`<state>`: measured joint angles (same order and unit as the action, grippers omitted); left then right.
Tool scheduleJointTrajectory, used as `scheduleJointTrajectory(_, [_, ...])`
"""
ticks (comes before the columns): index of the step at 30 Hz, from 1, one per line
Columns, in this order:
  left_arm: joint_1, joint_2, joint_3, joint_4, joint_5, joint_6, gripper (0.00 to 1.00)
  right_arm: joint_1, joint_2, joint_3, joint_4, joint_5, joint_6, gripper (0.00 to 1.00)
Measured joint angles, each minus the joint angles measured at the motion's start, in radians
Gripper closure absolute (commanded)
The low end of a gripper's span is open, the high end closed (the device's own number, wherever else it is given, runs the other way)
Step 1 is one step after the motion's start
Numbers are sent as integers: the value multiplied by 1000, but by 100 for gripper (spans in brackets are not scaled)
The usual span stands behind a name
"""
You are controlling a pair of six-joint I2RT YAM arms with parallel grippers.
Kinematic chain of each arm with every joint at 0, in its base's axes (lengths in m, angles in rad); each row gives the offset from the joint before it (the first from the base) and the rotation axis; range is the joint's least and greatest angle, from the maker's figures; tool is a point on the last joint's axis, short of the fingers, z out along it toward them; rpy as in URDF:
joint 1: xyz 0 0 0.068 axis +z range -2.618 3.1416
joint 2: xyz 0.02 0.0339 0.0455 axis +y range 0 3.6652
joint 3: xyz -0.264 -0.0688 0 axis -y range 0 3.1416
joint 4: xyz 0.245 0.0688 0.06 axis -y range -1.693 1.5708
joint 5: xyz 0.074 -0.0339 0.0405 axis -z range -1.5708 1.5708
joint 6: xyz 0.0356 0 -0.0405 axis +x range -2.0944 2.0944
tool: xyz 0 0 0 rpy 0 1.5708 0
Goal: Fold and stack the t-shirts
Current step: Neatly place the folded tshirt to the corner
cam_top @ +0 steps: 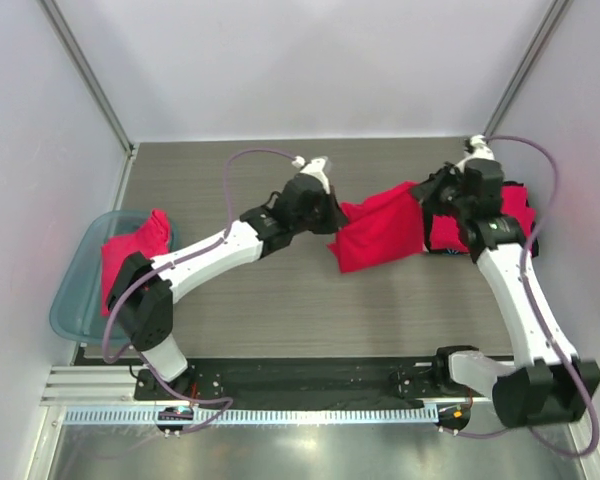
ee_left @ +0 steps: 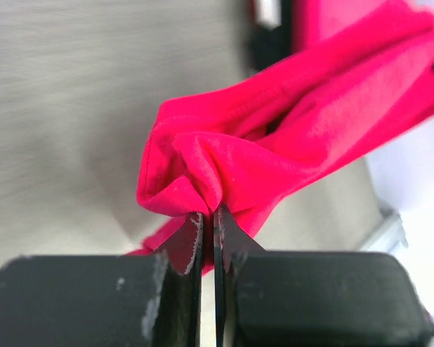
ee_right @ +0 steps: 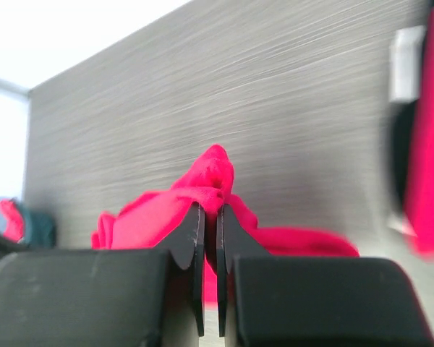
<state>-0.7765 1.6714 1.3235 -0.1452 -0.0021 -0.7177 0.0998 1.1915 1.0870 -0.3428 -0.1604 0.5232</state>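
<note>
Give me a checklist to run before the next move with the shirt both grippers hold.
1. Left gripper shut on held shirt: ok.
2. Right gripper shut on held shirt: ok.
3. Held shirt spread flat: not ok, bunched and sagging between the grippers.
4. Held shirt lifted off the table: cannot tell.
5. Held shirt apart from far shirt: ok.
</note>
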Motion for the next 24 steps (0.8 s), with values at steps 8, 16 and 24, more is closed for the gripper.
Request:
scheduleJointTrajectory(8, [-266,8,200,-25,-69,-9,100,-126,-266,123,-311,199,-84,99])
scheduleJointTrajectory(16, [-314,274,554,-23,-77,1,100,-130,-264,229,-409,470,-121,99])
scheduleJointTrajectory(24, [-323,556,816,-27,-84,27,100,-190,-100,311,-439,607,-151,99])
